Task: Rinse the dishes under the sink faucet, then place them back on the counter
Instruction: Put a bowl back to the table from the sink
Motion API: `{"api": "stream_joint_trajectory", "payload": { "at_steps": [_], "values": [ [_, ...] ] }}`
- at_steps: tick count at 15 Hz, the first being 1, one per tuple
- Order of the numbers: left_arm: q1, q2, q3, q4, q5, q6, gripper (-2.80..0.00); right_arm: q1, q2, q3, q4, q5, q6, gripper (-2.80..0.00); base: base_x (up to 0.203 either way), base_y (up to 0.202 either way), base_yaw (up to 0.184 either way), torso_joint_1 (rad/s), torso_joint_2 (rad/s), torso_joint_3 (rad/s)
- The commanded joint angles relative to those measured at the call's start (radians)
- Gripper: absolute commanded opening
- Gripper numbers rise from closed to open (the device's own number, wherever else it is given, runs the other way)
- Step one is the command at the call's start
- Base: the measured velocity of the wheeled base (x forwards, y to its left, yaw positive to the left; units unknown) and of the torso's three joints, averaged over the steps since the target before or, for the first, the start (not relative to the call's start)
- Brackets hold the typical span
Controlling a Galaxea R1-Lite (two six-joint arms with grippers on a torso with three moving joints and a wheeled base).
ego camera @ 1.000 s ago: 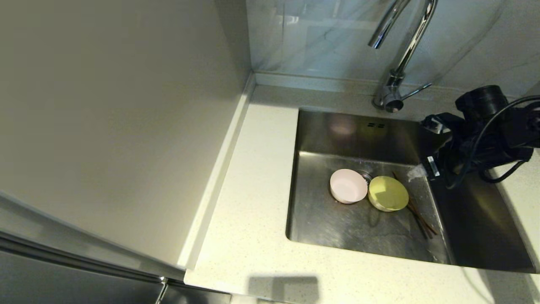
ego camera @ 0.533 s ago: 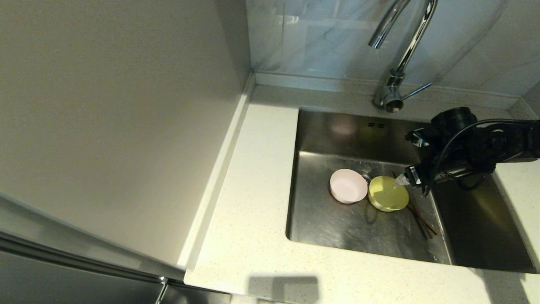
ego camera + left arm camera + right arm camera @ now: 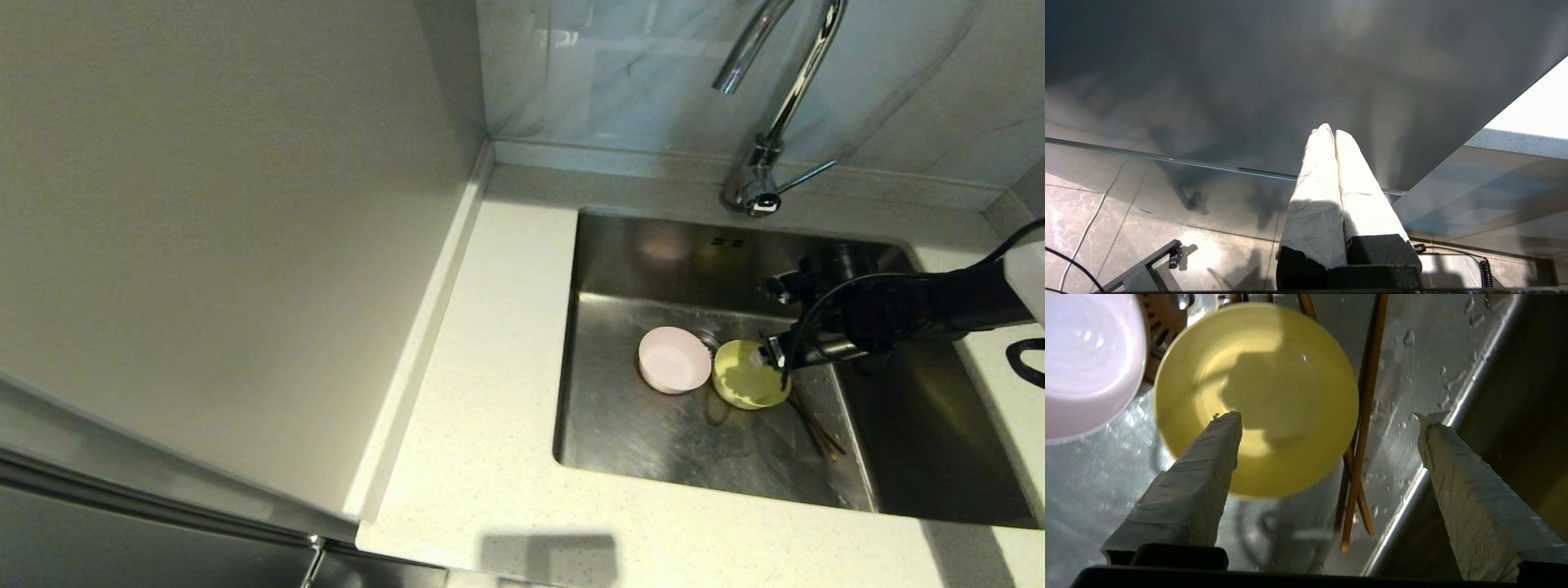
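Observation:
Down in the steel sink [image 3: 653, 457] stand the pale-pink bowl [image 3: 673, 359] and, right beside it, the pale-yellow bowl [image 3: 744, 382]. The brown chopsticks [image 3: 816, 429] lie crossed on the basin floor at the yellow bowl's right side. My right gripper [image 3: 771, 355] hangs open low over the yellow bowl's right rim. In the right wrist view the right gripper [image 3: 1327, 416] has one finger over the yellow bowl [image 3: 1257, 396] and the other beyond the chopsticks [image 3: 1363, 437]; the pink bowl [image 3: 1086, 363] shows at the edge. My left gripper [image 3: 1329, 130] is shut on nothing, parked in front of the tall panel left of the counter.
The chrome faucet [image 3: 788, 90] arches over the basin's back, its thin lever [image 3: 808, 175] pointing right. The strainer drain [image 3: 706, 337] sits between the bowls' far sides. The speckled counter [image 3: 490, 392] runs left and in front of the sink. A tall cabinet panel [image 3: 229, 229] stands at left.
My right arm has come down and leftward from the sink's right rim into the basin, ending over the yellow bowl. The bowls and chopsticks have not moved.

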Motion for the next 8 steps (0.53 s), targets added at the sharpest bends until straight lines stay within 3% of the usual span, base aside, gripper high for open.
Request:
{"api": "stream_joint_trajectory", "payload": {
  "at_steps": [1, 8],
  "values": [
    [0.0, -0.003, 0.0, 0.0, 0.001, 0.0, -2.8, -0.005, 0.059, -0.041, 0.001, -0.005, -0.001, 0.0, 0.0, 0.0, 0.0, 0.0, 0.0, 0.0],
    [0.0, -0.003, 0.0, 0.0, 0.001, 0.0, -2.8, -0.01, 0.142, -0.118, 0.001, -0.015, -0.001, 0.0, 0.0, 0.0, 0.0, 0.0, 0.0, 0.0]
  ]
}}
